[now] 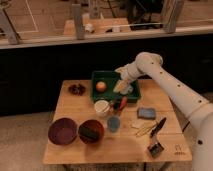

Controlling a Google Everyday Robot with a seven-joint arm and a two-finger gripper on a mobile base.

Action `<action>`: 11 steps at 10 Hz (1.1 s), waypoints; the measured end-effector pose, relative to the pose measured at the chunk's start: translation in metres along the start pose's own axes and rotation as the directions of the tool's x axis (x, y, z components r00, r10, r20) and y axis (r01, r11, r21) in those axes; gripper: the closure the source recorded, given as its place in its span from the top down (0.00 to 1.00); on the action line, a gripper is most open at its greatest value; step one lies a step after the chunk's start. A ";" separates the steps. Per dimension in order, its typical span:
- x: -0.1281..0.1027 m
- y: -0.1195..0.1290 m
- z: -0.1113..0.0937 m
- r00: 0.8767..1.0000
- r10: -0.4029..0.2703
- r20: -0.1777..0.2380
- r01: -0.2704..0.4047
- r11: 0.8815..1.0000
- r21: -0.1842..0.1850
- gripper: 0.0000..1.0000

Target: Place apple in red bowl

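Note:
The apple, small and orange-yellow, lies in the left half of a green tray at the back of the wooden table. My gripper hangs over the right half of the same tray, to the right of the apple and apart from it. The red bowl stands near the table's front left with a dark object inside it, well in front of the apple and the gripper.
A larger purple-maroon bowl stands left of the red bowl. A dark berry cluster lies at the back left. A white cup, a blue cup, a blue sponge, wooden utensils and a brush fill the middle and right.

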 end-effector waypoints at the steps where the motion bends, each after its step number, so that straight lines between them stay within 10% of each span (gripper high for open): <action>1: 0.002 -0.007 0.010 0.999 0.011 0.033 -0.010 0.999 -0.039 0.80; 6: 0.000 -0.014 0.032 0.995 0.023 0.096 -0.012 0.994 -0.108 0.80; 11: 0.013 -0.014 0.053 0.992 0.073 0.098 -0.072 0.997 -0.013 0.80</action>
